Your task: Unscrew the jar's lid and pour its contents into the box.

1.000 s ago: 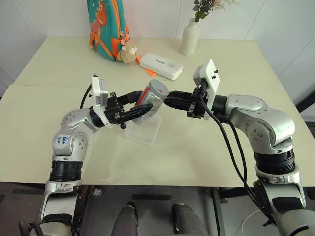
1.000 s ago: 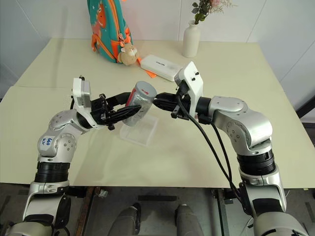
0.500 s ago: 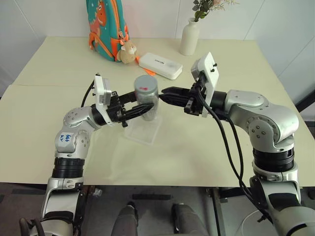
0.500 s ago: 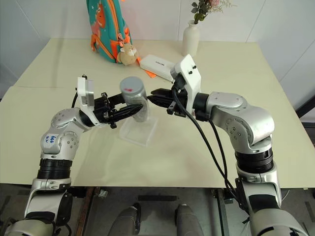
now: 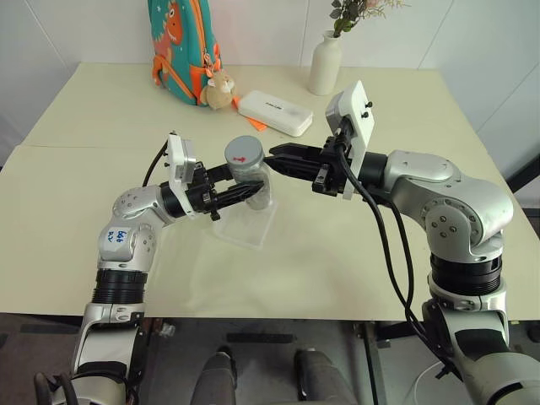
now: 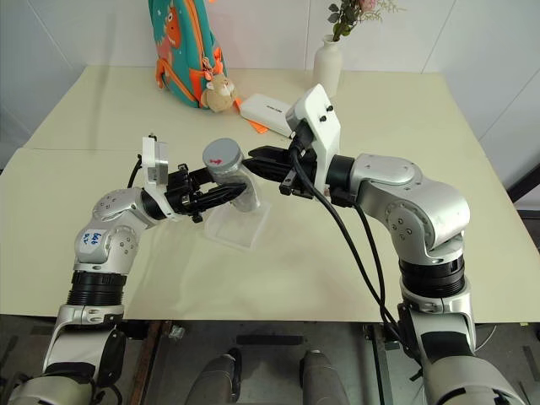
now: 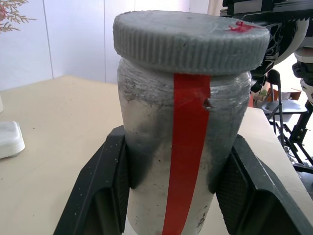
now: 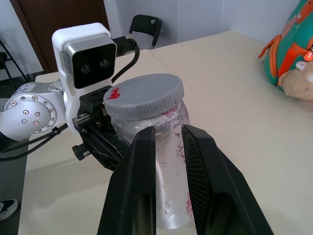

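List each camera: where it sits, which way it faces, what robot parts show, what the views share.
Left and right eye views: head, looking forward and down at the table; both arms, left gripper holding the upright jar, right gripper beside the lid.
Left wrist view: along its fingers clamping the jar.
Right wrist view: along its near-shut fingers toward the jar and left gripper.
Shared: jar and lid appear in all views.

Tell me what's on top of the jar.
The lid, grey with a red mark, sits screwed on the jar, which the left gripper holds. It covers the mouth; the contents can't be seen.
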### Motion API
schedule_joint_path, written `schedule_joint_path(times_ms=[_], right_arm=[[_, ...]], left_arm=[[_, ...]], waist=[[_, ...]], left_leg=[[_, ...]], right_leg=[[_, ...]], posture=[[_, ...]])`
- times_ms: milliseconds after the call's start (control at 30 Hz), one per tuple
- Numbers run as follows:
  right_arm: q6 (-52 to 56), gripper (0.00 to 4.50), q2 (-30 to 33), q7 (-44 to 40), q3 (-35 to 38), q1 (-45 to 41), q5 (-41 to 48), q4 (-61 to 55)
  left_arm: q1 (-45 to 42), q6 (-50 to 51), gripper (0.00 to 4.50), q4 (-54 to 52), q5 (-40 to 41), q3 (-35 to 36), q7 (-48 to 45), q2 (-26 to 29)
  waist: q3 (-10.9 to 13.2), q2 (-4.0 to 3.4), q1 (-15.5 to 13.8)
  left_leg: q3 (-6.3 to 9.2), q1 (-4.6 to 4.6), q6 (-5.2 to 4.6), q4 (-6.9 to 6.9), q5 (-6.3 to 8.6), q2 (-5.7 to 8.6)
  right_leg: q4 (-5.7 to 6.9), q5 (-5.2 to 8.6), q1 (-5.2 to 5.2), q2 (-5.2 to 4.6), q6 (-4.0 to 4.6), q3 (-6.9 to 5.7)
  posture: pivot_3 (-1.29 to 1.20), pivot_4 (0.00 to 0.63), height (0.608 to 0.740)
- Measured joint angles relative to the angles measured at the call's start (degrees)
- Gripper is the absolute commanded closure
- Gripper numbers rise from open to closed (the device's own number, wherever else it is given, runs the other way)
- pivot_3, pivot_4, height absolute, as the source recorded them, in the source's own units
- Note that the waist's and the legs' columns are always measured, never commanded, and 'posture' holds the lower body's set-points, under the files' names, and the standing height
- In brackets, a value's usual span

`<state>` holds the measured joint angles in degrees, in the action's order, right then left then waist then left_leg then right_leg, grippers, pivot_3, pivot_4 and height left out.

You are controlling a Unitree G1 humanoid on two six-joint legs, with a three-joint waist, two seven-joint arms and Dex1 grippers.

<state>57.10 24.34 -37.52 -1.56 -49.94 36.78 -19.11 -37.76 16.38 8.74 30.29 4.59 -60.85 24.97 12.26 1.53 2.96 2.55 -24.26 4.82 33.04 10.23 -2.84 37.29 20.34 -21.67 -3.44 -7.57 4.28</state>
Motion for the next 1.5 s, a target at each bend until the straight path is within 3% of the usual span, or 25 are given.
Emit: schedule_joint_path(times_ms=[400, 667, 767, 1000, 1267, 1500], right_arm=[[-0.79, 3.65, 1.93, -2.17, -0.86, 3.12, 0.45, -0.76], [-1.96, 3.65, 3.09, -4.64, 2.24, 3.18, 3.69, -0.72], [-2.1, 3.1, 2.42, -4.86, 3.84, 1.96, 6.37, -0.76], [-3.22, 0.79, 0.7, -4.17, 2.31, 0.94, 7.49, -1.15], [-8.98, 0.79, -2.03, -3.34, -4.5, -1.49, 0.89, 1.41], [-10.66, 0.79, -2.45, -3.48, -5.33, -2.15, -2.04, 4.2]], left_arm=[[-0.63, 0.81, 2.54, -0.13, -0.16, -0.12, -1.18, 1.26], [-2.08, 3.0, 2.54, -1.08, -0.16, -0.2, -4.94, 6.72], [-2.84, 3.74, 2.54, -0.38, -0.16, -0.34, -6.87, 7.81], [-4.12, 5.24, 2.54, 1.28, -0.16, -1.18, -8.98, 7.85], [-4.67, 6.52, 2.54, 1.29, -0.16, -2.49, -10.28, 7.43], [-4.73, 6.7, 2.54, 1.3, -0.16, -2.74, -10.51, 7.41]], waist=[[0.0, 0.0, -0.03], [0.0, 0.0, 0.04], [0.0, 0.0, 0.07], [0.01, -0.01, 0.09], [0.01, -0.01, 0.06], [0.01, -0.01, 0.1]], left_leg=[[0.0, 0.0, 0.0, 0.0, 0.0, 0.0], [0.0, 0.0, 0.0, -0.02, 0.0, 0.0], [0.0, 0.0, 0.0, -0.02, 0.0, 0.0], [0.0, -0.01, 0.0, -0.04, 0.0, 0.0], [0.0, -0.01, 0.0, -0.03, 0.0, 0.0], [0.0, -0.02, 0.0, -0.04, 0.0, 0.0]], right_leg=[[-0.01, 0.0, 0.0, 0.0, 0.0, 0.0], [-0.03, 0.0, -0.01, 0.0, 0.0, 0.0], [-0.03, 0.0, -0.01, 0.0, 0.0, 0.0], [-0.02, 0.0, -0.03, 0.01, 0.0, 0.0], [-0.01, 0.0, -0.03, 0.0, 0.0, 0.0], [0.0, 0.0, -0.05, 0.0, 0.0, 0.0]], posture=[[0.0, 0.15, 0.74], [0.0, 0.15, 0.74], [0.0, 0.15, 0.74], [0.0, 0.15, 0.74], [0.0, 0.15, 0.74], [0.0, 0.15, 0.74]])
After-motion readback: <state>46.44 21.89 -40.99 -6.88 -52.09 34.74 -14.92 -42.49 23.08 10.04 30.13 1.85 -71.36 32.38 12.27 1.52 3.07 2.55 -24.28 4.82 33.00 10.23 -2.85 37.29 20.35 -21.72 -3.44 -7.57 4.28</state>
